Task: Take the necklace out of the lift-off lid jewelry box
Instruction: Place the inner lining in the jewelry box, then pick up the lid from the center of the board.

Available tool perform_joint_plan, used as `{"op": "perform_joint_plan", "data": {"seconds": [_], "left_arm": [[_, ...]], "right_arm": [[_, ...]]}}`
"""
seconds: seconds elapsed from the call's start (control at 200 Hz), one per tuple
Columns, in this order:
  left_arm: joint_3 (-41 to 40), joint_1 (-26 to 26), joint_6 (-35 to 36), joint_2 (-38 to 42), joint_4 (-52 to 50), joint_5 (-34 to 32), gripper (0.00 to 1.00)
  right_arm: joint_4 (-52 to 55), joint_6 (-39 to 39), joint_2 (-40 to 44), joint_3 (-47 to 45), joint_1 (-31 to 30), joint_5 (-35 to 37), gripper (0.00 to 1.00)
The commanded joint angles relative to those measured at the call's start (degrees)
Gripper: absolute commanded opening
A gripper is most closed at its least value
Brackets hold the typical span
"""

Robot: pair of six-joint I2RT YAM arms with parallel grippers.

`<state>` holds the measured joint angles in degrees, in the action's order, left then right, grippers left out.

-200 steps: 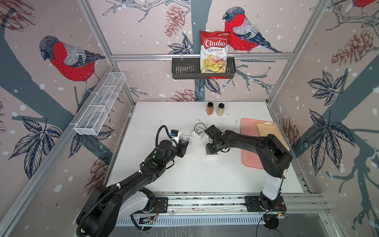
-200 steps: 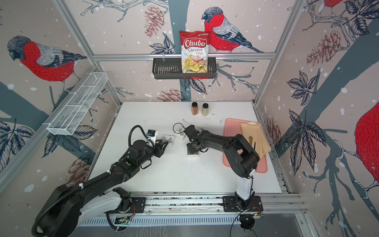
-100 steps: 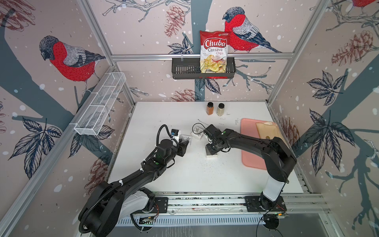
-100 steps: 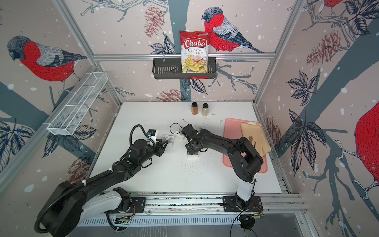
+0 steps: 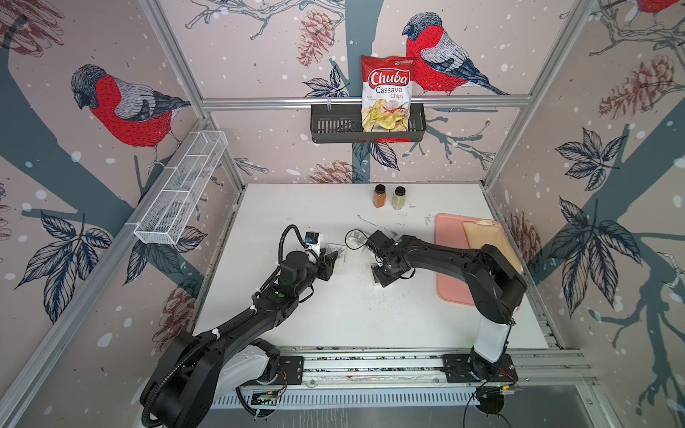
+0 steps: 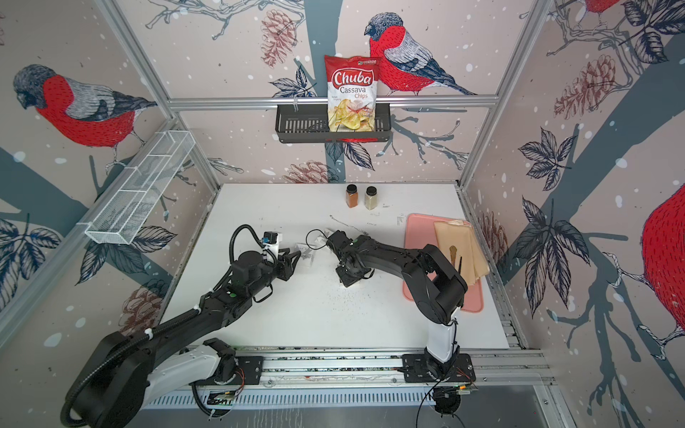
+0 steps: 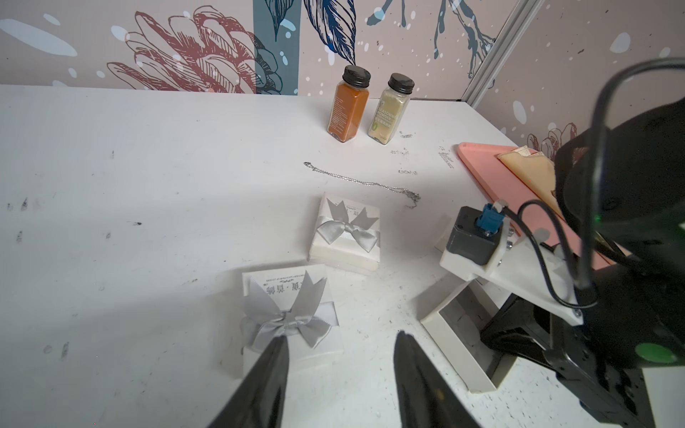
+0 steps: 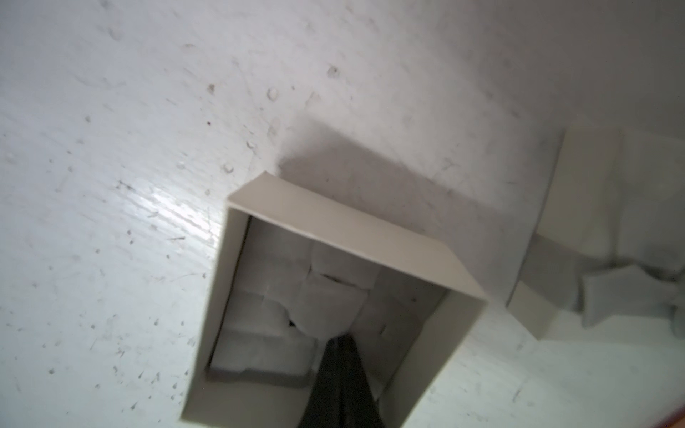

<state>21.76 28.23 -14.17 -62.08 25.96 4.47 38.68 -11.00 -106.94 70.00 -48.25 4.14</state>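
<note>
The right gripper (image 8: 341,339), jaws pressed together, dips into the lidless jewelry box (image 8: 352,237) mid-table, no necklace visible inside, a silver chain (image 7: 365,182) lying beyond; likely pinching, next opening the jaws; left gripper (image 7: 341,337) gapes empty.

The right wrist camera hangs close over the open box (image 8: 352,226), peering in; the left wrist camera looks low past it toward the back wall (image 7: 185,44). Both top views, high in front, share the whole tabletop (image 5: 333,326).

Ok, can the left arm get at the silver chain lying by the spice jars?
Probably yes: the chain lies uncovered just beyond the farther ribboned box, and the left arm's jaws stand open and empty.
</note>
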Motion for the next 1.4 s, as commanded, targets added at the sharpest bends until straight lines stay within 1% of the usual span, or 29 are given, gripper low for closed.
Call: {"op": "perform_joint_plan", "data": {"seconds": [0.0,0.125,0.215,0.29,0.365,0.455,0.52,0.645,0.72,0.85,1.006,1.081,1.146,1.396], "left_arm": [[-0.25,-0.31,0.23,0.47,1.55,0.1,0.5],[-0.24,-0.4,0.13,0.82,1.21,0.12,0.5],[-0.14,-0.48,0.25,1.1,0.86,0.1,0.5],[-0.07,-0.57,0.2,1.11,0.86,0.1,0.5],[0.03,-0.58,0.11,1.02,0.87,0.19,0.5],[0.12,-0.55,0.01,0.84,1.08,0.53,0.5],[0.21,-0.56,-0.07,0.65,0.87,0.71,0.5],[0.38,-0.61,-0.03,0.98,0.59,0.72,0.51],[0.39,-0.67,0.31,1.17,0.31,0.96,0.55],[0.39,-0.68,0.99,0.93,-0.2,1.75,0.59],[0.43,-0.64,1.69,0.26,-0.6,3.75,0.59],[0.48,-0.65,2.0,0.04,-0.59,5.24,0.6],[0.48,-0.71,2.08,-0.53,-0.24,6.36,0.6],[1.77,-0.65,2.15,-3.54,0.35,8.69,0.6]], "right_arm": [[-1.12,-0.29,-0.58,-1.11,0.41,-0.77,0.06],[-2.37,-0.29,0.2,-2.32,1.07,-0.29,0.06],[-2.88,-0.24,2.31,-2.37,1.2,1.0,0.07],[-3.29,0.02,4.57,-2.0,1.64,1.35,0.17],[-3.58,0.35,6.81,-1.67,2.57,0.92,0.25],[-4.19,0.85,8.71,-1.23,4.6,0.04,0.43],[-4.48,1.37,9.25,-1.01,6.04,0.02,0.51],[-4.25,0.91,8.08,-0.09,10.03,2.55,0.62],[-5.29,1.3,7.11,-0.25,12.2,3.66,0.69],[-6.68,3.95,4.97,0.19,14.04,5.4,0.77],[-7.23,5.63,2.37,1.43,15.45,3.39,0.8],[-7.56,5.78,1.65,1.44,15.47,3.41,0.84],[-8.09,5.64,1.48,1.38,15.5,3.85,0.9],[-9.71,5.82,0.11,0.5,16.6,3.05,0.91]]}}
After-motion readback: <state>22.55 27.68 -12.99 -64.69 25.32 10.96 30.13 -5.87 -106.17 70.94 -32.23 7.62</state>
